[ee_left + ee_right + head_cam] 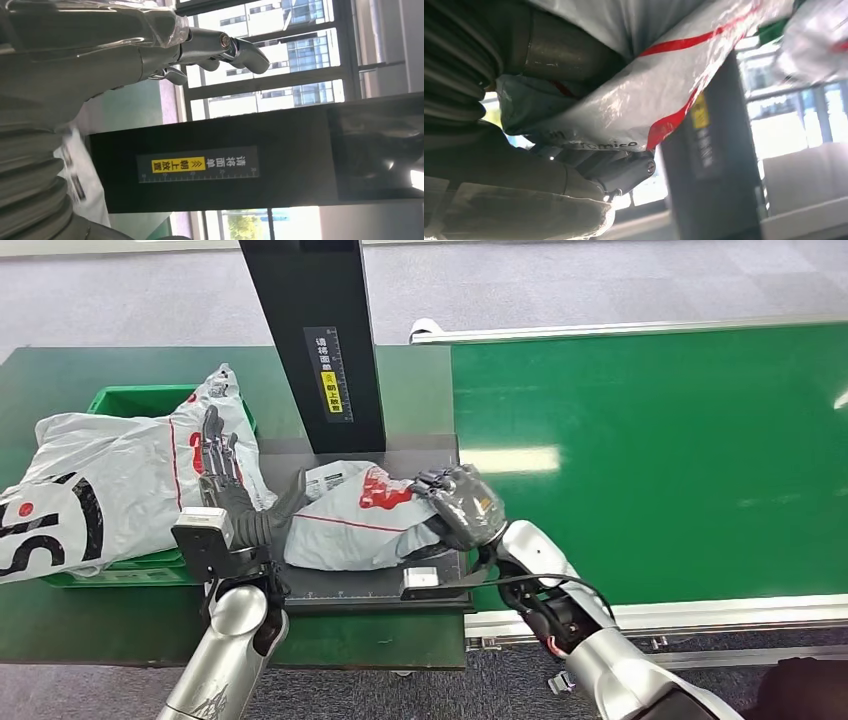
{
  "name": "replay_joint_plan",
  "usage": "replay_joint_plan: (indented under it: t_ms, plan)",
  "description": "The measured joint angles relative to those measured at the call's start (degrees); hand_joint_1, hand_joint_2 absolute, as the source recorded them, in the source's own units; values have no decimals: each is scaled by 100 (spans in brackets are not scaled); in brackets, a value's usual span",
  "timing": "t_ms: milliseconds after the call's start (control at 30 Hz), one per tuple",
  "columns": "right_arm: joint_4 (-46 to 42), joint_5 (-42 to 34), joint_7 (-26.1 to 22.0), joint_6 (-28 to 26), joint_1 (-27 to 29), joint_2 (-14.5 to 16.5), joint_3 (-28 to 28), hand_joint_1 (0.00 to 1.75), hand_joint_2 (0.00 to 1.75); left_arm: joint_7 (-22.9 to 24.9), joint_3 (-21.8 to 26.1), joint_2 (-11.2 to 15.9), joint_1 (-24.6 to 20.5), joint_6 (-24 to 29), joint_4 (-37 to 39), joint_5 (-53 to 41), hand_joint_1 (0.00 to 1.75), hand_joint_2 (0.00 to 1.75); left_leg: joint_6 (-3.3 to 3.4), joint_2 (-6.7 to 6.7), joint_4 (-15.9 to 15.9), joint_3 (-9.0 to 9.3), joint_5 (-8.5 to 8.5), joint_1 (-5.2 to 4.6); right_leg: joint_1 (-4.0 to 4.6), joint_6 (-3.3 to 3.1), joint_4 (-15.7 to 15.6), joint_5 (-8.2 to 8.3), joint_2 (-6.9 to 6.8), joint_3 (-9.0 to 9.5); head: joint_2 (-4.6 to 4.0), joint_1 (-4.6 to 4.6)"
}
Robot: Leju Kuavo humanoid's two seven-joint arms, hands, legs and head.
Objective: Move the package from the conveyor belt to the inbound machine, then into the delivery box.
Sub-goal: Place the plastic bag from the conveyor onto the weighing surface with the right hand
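Package (350, 525) is off the belt (650, 460), lying on the machine plate (400, 585). Right hand (462, 505) grips its edge; left hand (222, 475) is empty, fingers spread, beside it. Box (130, 400) transfer left.

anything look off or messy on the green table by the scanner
Yes: the green bin is overfilled. A big grey package bulges over its rim and droops off the near side. The package on the scanner plate, gripped by the right hand, just looks crumpled.

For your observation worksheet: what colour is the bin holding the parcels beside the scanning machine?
Green; the bin shows best in the head view, under grey bags.
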Motion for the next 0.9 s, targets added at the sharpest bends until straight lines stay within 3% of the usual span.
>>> replay_joint_plan:
  t_ms: [167, 200, 300, 333, 733, 900]
  plan:
    - [539, -238, -93, -17, 19, 295, 241, 172, 175, -1, -61, -27, 0, -126, 58, 62, 0, 175, 0, 1, 0, 1, 0, -1, 0, 0, 0, 0, 1, 1, -1, 0]
    - [605, -221, -80, -25, 31, 333, 252, 144, 175, -8, -64, -36, -1, -138, 63, 84, 0, 175, 0, 2, 0, 2, 0, -1, -1, 0, 0, 0, 1, 1, -1, 0]
    - [747, -110, 64, -39, 70, 424, 216, 20, 175, -14, -99, -53, -7, -170, 78, 95, 0, 175, 0, 1, 1, 2, 0, -1, -1, 0, 0, 1, 1, 2, -1, 0]
    - [802, -146, 102, -32, 69, 452, 176, 4, 175, -14, -115, -57, -9, -181, 84, 90, 0, 175, 0, 1, 1, 2, 0, -1, -1, 0, 0, 1, 1, 2, 0, 0]
    - [1077, -1592, -36, 300, -20, 505, -623, 0, 175, -11, -164, -93, -6, -291, 89, 87, 0, 175, 0, 0, 1, 3, 0, -1, -1, 0, -1, 1, 1, 2, 0, 0]
    - [663, -3001, -299, 1459, 196, 491, -1118, 0, 175, 14, -165, -95, -5, -318, 96, 52, 0, 175, 0, 0, 1, 2, 0, -1, -1, 0, 0, 1, 1, 2, -1, 0]
